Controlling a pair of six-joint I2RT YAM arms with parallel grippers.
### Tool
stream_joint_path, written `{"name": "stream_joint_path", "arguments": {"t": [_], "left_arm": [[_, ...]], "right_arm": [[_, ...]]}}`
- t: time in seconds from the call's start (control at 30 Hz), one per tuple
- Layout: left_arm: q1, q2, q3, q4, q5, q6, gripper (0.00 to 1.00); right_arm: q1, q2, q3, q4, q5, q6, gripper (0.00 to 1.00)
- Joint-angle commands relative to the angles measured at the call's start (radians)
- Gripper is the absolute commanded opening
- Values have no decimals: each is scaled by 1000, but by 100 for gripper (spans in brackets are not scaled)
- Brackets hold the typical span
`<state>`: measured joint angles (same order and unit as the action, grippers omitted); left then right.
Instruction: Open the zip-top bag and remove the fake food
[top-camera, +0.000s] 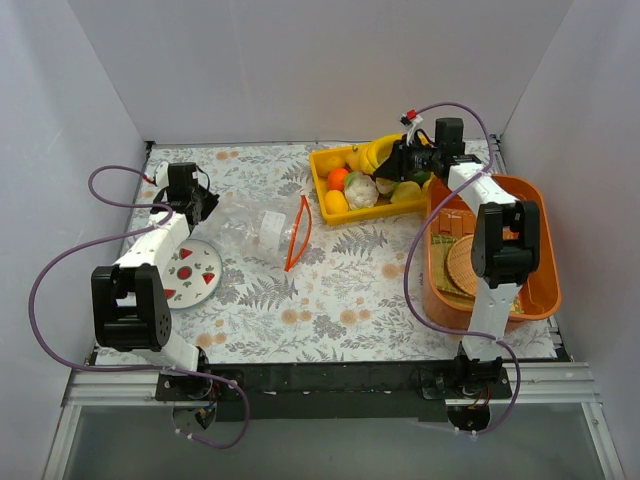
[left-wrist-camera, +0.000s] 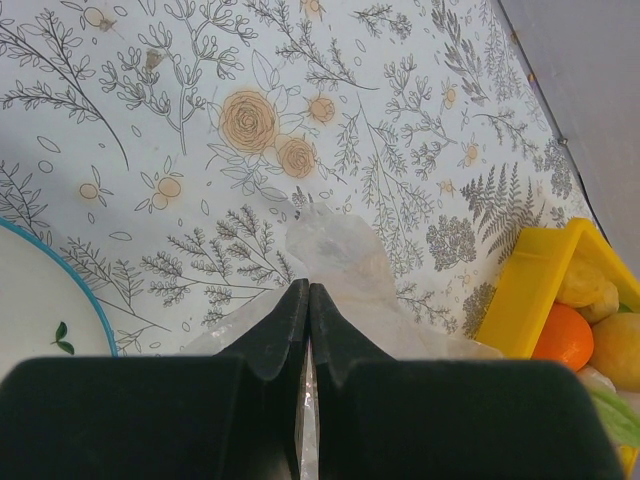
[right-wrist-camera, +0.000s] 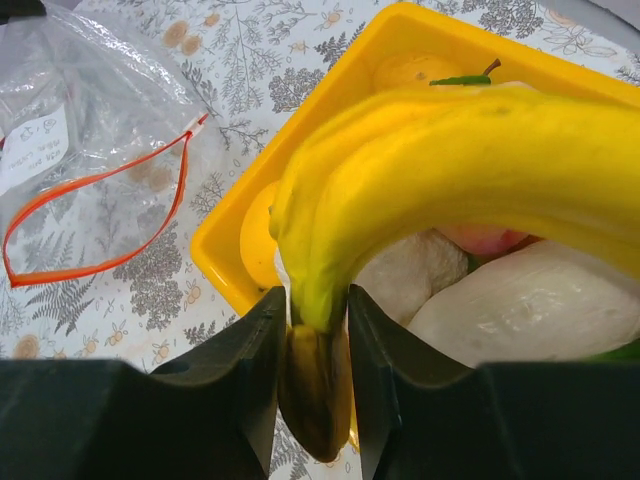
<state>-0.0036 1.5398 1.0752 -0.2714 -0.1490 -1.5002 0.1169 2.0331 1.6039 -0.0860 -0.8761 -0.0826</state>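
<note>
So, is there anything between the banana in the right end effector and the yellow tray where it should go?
Nothing visible blocks it. The banana, held by the right end effector, hangs directly over the yellow tray. Under it lie only other toy foods, such as a white piece.

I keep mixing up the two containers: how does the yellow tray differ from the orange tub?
The yellow tray is shallow and smaller; the orange tub is deeper and larger. The tray holds fake food; the tub holds a round woven piece. Both are open-topped containers on the right side of the table.
</note>
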Motion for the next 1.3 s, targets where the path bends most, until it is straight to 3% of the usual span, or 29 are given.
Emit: {"name": "stream_joint_path", "arguments": {"t": [0.0, 0.57, 0.73, 0.8, 0.9, 0.93, 1.0, 1.03, 1.1, 1.27], "left_arm": [[2, -13, -1, 17, 8, 3, 0], [2, -23, -14, 20, 23, -11, 0], [2, -15, -8, 24, 51, 3, 1], [2, -21, -8, 27, 55, 8, 22], [2, -36, -6, 29, 51, 14, 44], [2, -46, -3, 29, 51, 20, 57], [2, -56, 0, 28, 48, 27, 70], [2, -63, 6, 23, 45, 34, 84], [2, -86, 12, 15, 43, 44, 98], [2, -139, 49, -14, 52, 90, 98]], "right_arm": [[-5, -70, -9, 12, 18, -19, 40], [-3, -82, -1, -46, 97, -8, 48], [24, -112, 31, -95, 169, 4, 57], [40, -131, 45, -106, 192, 9, 61], [58, -158, 51, -123, 226, 27, 67], [63, -166, 48, -123, 232, 33, 70], [75, -194, 48, -130, 262, 52, 73], [78, -201, 44, -133, 272, 58, 75], [98, -238, 37, -149, 311, 75, 78], [153, -347, -48, -144, 399, 115, 93]]}}
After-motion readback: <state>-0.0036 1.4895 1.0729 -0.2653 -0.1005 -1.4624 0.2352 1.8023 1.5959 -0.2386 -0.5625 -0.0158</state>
